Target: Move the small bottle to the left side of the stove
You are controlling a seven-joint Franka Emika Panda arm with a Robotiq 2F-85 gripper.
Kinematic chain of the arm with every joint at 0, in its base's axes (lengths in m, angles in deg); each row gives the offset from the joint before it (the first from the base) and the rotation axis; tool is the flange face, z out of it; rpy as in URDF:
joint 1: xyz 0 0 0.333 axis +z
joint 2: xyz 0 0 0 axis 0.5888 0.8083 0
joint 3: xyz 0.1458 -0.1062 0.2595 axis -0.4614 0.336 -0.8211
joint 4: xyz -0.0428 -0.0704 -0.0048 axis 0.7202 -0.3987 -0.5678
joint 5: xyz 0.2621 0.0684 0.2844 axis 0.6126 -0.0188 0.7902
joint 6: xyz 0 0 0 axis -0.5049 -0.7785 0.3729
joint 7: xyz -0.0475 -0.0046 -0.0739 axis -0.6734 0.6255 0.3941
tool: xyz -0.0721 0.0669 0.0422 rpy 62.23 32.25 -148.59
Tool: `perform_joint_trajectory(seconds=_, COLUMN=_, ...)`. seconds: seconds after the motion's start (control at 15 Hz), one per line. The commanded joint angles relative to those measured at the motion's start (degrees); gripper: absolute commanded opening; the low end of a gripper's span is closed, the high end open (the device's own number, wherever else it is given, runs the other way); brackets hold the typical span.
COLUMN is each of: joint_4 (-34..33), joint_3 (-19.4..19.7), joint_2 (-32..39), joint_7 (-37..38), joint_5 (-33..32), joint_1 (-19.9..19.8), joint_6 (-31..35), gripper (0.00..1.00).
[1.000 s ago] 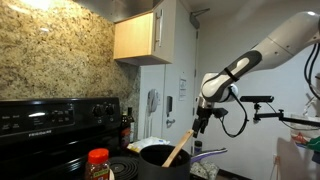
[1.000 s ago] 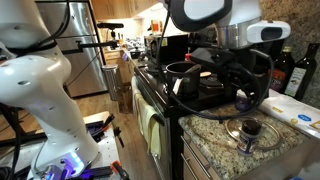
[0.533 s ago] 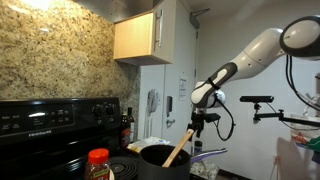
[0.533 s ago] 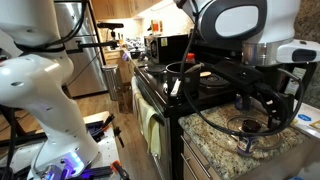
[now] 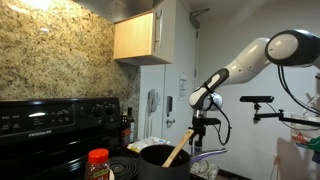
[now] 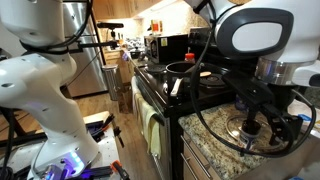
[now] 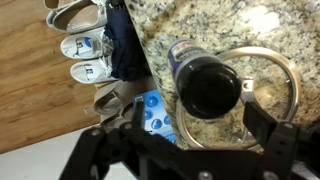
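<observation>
In the wrist view a small dark bottle with a black cap stands on the granite counter, seen from above. My gripper is open, with one finger on each side of the bottle and not touching it. In an exterior view the gripper hangs low over the counter right of the stove. In an exterior view the gripper is behind the pot, and the stove's back panel is far to the left.
A glass lid with a metal rim lies by the bottle and also shows in an exterior view. A black pot with a wooden spoon and an orange-capped jar sit on the stove. Shoes lie on the floor below.
The arm has swung in and come down over the counter beside the stove. The gripper now sits low around the bottle by the glass lid.
</observation>
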Motion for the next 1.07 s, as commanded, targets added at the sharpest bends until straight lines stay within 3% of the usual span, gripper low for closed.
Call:
perform_joint_trajectory(seconds=0.0, joint_4=-1.2, joint_3=-0.7, joint_2=0.1, joint_7=-1.1, joint_5=1.2, joint_1=-2.6, joint_6=-1.8, gripper=1.0)
perform_joint_trajectory(seconds=0.4, joint_4=-3.5, joint_3=-2.5, joint_2=1.7, joint_7=-4.1, joint_5=1.5, joint_1=-3.2, joint_6=-2.5, gripper=0.98)
perform_joint_trajectory(seconds=0.47, joint_4=-4.0, joint_3=-3.0, joint_2=2.1, joint_7=-4.7, joint_5=1.7, joint_1=-3.2, joint_6=-3.1, gripper=0.8)
perform_joint_trajectory(seconds=1.0, joint_4=-6.5, joint_3=-3.9, joint_2=4.2, joint_7=-5.3, joint_5=0.5, joint_1=-3.2, joint_6=-6.6, gripper=0.28)
